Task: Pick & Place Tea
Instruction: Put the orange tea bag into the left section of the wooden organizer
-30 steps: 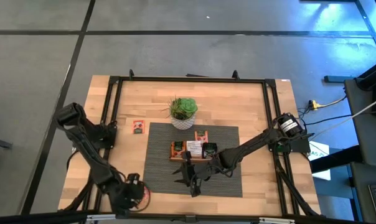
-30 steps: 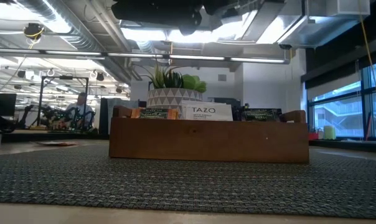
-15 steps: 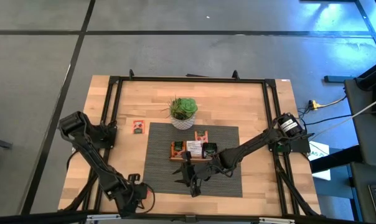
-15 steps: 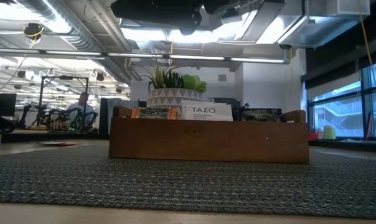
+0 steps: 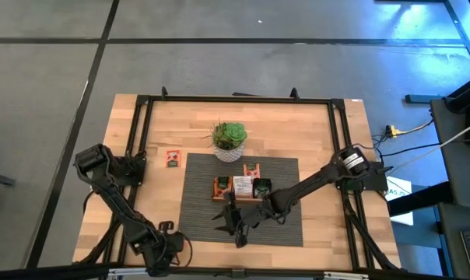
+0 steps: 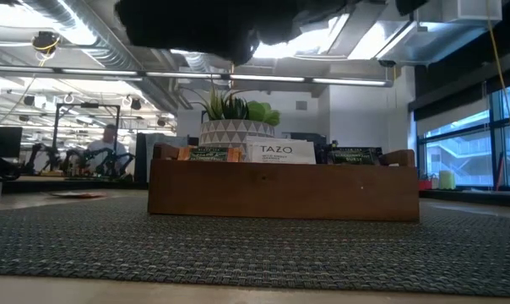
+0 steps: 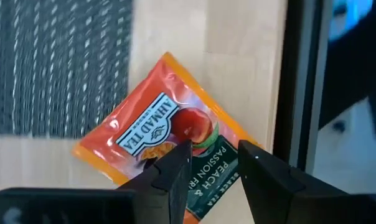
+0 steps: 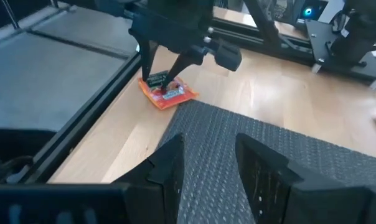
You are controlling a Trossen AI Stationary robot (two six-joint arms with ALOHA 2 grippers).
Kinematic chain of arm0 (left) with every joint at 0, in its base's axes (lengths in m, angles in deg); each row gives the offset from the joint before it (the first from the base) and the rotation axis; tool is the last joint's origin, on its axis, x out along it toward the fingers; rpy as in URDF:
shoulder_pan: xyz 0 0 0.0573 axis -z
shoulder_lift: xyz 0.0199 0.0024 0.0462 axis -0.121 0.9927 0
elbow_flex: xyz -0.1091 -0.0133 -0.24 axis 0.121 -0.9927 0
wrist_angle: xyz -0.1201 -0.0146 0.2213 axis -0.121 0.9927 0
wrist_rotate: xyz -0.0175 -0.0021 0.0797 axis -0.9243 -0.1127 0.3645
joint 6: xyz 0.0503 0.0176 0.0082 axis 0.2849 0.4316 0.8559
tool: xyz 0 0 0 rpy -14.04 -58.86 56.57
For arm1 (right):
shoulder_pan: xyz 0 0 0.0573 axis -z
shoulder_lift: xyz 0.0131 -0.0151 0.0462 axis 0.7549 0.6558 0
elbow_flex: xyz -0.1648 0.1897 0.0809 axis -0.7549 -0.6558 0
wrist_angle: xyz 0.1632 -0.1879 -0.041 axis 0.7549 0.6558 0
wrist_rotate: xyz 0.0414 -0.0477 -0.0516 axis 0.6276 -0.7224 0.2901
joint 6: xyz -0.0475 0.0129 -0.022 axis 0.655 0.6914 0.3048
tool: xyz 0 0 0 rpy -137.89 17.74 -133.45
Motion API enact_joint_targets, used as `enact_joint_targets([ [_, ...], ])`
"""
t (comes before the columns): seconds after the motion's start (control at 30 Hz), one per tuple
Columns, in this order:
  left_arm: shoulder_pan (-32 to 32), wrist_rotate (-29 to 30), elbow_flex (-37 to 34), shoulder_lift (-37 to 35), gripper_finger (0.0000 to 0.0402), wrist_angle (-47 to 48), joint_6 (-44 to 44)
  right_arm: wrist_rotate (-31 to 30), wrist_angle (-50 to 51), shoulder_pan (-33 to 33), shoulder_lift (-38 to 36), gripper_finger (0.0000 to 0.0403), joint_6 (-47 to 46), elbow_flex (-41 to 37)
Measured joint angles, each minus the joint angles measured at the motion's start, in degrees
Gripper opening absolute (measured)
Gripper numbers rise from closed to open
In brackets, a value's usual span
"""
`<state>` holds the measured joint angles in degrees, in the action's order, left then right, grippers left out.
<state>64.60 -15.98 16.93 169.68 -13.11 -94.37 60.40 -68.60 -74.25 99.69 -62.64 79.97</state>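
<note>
An orange-red tea sachet (image 7: 154, 127) lies flat on the bare wood by the table's near-left corner, just off the grey mat (image 5: 282, 225). My left gripper (image 7: 216, 158) points down over the sachet's near corner, fingers open. The right wrist view shows that gripper (image 8: 165, 86) with its tips down at the sachet (image 8: 178, 96). My right gripper (image 5: 231, 225) hovers open over the mat's near half and holds nothing. The wooden tray (image 5: 241, 187) on the mat holds several sachets. One more sachet (image 5: 173, 159) lies on the wood, and another (image 5: 251, 168) lies on the mat. My left gripper comes at the sachet from above, one open finger (image 7: 175, 168) on each side of its near corner (image 7: 210, 152). I cannot tell whether the tips touch the sachet, which lies flat on the table.
A white patterned pot with a green plant (image 5: 229, 142) stands beyond the tray, at the mat's far edge. A black metal frame (image 5: 138, 140) runs around the tabletop, close to the sachet at the left gripper. In the low view the tray (image 6: 284, 190) fills the middle.
My left gripper has moved toward the table's near edge and come down over the orange-red sachet. My right gripper has shifted a little toward the table's left over the mat. The sachets and the tray lie where they were.
</note>
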Motion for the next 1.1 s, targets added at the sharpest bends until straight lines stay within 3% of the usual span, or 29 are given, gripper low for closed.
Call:
enact_joint_targets([
  [0.2,0.3,5.2,-0.1,0.1,0.0130,-2.7,-13.0,0.0,-7.1,0.0,4.1,0.0145,-1.3,0.0],
  [0.47,0.9,18.2,-0.5,0.4,0.0130,-2.2,-43.8,0.6,-7.4,0.0,4.8,0.0145,-5.8,0.0],
  [0.6,1.3,20.5,-0.5,0.4,0.0130,-2.1,-50.2,0.6,-7.0,0.0,4.8,0.0145,-7.2,0.0],
  [0.8,3.1,28.6,0.1,-1.5,0.0130,-6.4,-43.0,0.7,-5.6,0.0,4.8,0.0145,-6.9,0.0],
  [0.97,2.5,27.5,2.0,-3.4,0.0130,-6.2,-32.4,0.6,-5.6,0.0,4.8,0.0145,-5.5,0.0],
  [1.1,0.7,19.3,2.4,-4.8,0.0130,-5.4,-12.1,0.6,-6.0,0.0,4.8,0.0145,-3.9,0.0],
])
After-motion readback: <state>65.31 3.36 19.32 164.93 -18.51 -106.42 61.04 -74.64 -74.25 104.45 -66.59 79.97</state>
